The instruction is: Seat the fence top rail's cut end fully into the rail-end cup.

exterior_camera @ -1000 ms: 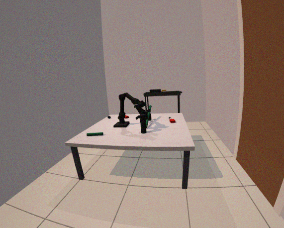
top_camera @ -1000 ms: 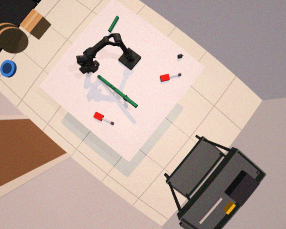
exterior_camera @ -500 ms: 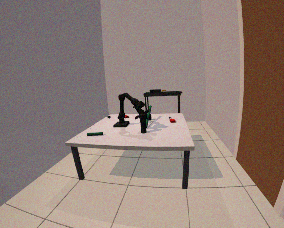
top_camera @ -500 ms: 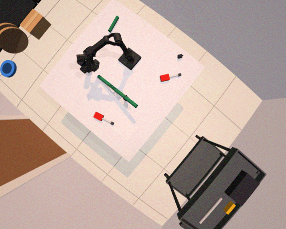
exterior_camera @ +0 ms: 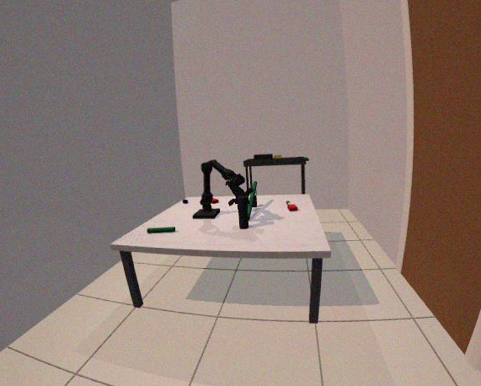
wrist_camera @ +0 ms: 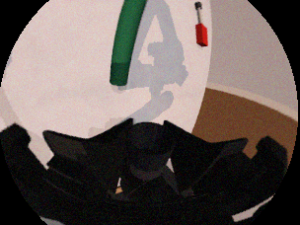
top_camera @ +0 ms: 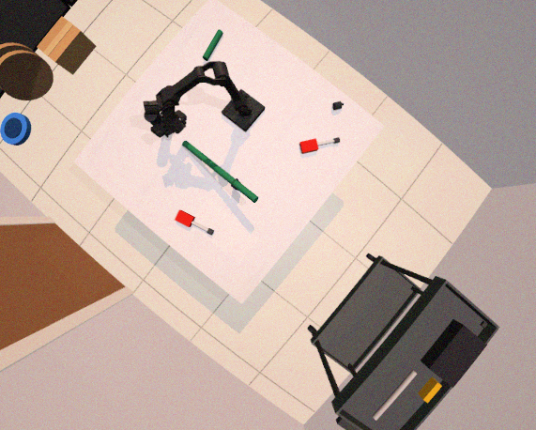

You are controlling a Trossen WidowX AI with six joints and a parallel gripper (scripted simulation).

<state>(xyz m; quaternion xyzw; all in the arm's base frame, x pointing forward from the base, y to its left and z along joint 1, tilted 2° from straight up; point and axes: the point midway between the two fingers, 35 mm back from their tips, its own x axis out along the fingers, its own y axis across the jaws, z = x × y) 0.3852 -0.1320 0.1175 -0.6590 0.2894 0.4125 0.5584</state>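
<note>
The black big post (exterior_camera: pixel 243 219) stands upright. My gripper (top_camera: pixel 171 126) (exterior_camera: pixel 241 198) (wrist_camera: pixel 148 122) is at its upper part, shut on a black round part that looks like the rail-end cup (wrist_camera: pixel 148 143); the band is too dark to make out. The green rail (top_camera: pixel 211 161) (exterior_camera: pixel 251 202) (wrist_camera: pixel 127 35) slants through the loop cap (top_camera: pixel 236 183). Its near end is low, close to the table, and its far end is raised. That near end is outside the cup, with a visible gap in the wrist view. The gripper does not touch the rail.
A short green offcut (top_camera: pixel 212 45) (exterior_camera: pixel 161 230) lies beyond the arm. Two red-handled tools (top_camera: pixel 185 218) (top_camera: pixel 309 145) and a small black part (top_camera: pixel 337 105) lie on the white table (top_camera: pixel 272 239). The arm base (top_camera: pixel 243 112) stands beside the rail.
</note>
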